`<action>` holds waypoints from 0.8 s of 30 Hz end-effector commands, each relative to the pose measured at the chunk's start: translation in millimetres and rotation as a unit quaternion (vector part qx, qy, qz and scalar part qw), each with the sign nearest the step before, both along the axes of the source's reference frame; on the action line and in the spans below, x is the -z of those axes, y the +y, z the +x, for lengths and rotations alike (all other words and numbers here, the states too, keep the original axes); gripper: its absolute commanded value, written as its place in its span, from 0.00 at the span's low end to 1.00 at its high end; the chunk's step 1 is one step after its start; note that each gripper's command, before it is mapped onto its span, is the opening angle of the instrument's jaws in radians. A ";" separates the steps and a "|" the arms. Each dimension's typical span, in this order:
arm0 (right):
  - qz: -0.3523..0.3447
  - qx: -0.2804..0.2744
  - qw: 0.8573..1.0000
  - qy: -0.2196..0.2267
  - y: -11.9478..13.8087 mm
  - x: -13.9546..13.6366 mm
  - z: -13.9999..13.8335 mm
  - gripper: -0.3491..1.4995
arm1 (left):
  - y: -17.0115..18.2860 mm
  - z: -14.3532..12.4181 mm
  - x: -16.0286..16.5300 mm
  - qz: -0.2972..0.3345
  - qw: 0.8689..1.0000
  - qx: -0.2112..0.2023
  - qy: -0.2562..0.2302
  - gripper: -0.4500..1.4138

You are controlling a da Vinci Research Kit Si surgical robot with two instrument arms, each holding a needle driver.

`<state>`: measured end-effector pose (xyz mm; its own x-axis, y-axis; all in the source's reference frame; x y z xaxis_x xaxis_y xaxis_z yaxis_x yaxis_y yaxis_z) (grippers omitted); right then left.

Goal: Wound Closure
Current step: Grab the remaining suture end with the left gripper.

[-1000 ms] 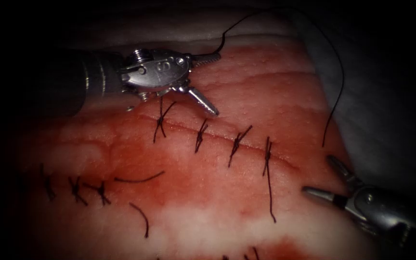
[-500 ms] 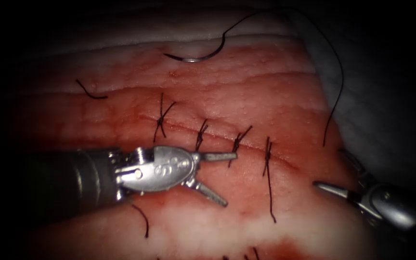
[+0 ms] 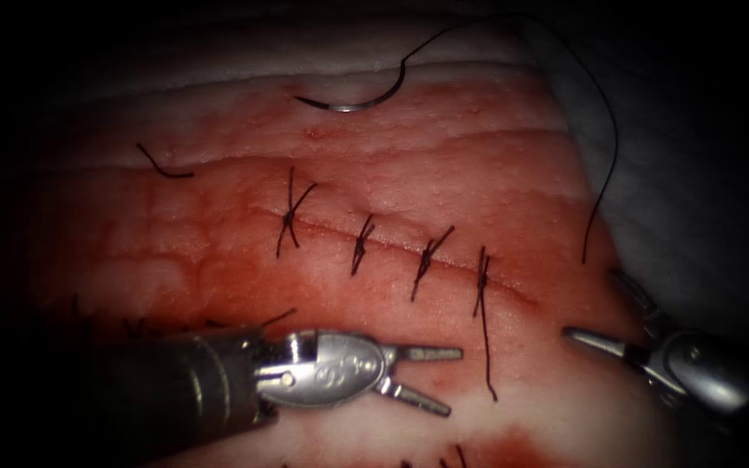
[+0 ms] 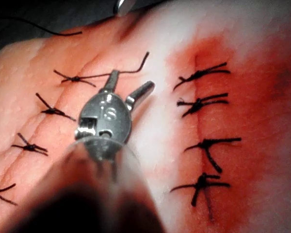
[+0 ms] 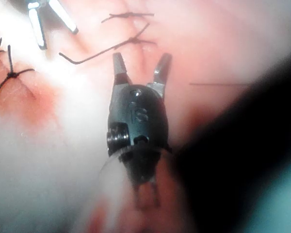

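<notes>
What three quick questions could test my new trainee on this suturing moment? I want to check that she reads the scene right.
1. True or false: the needle is held by the left tool.
2. Which tool's jaws are open: A left, B right, C both?
3. Fill in: the needle lies loose on the ____, above the cut.

Key: 1 false; 2 C, the right tool too; 3 tissue.

Pink tissue point(image 3: 478, 173), dark thread point(image 3: 604, 147)

Endoscope looks down from above and in front at the tissue point(image 3: 478, 156). Each wrist camera looks along its shaft, very close. All three views share the stitched cut point(image 3: 392, 247) and the left tool point(image 3: 431, 377).
</notes>
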<state>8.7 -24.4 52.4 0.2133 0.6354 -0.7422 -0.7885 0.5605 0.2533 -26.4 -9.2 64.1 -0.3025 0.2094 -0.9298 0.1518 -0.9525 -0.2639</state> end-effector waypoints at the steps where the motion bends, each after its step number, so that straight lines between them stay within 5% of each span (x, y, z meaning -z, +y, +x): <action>1: -0.001 0.001 1.000 0.001 -0.1 -0.7 0.7 0.79 | 0.0 -0.7 -0.5 -0.001 1.000 0.000 0.000 0.34; 15: -0.002 0.001 1.000 0.001 -0.2 -1.0 0.7 0.77 | -0.9 -4.3 -0.5 -0.009 1.000 -0.005 -0.005 0.27; 20: -0.002 0.000 1.000 0.001 -0.2 -1.0 0.7 0.77 | -1.0 -4.6 -0.8 -0.011 1.000 -0.007 -0.007 0.03; 24: -0.007 0.005 1.000 -0.001 -0.5 -1.1 1.0 0.77 | -0.8 -4.4 -0.9 -0.010 1.000 -0.009 -0.011 0.00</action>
<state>8.9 -24.8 52.9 0.2288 0.6212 -0.7495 -0.7827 0.5752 0.2378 -30.2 -9.9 64.6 -0.2824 0.1864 -0.9410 0.1754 -0.9544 -0.2416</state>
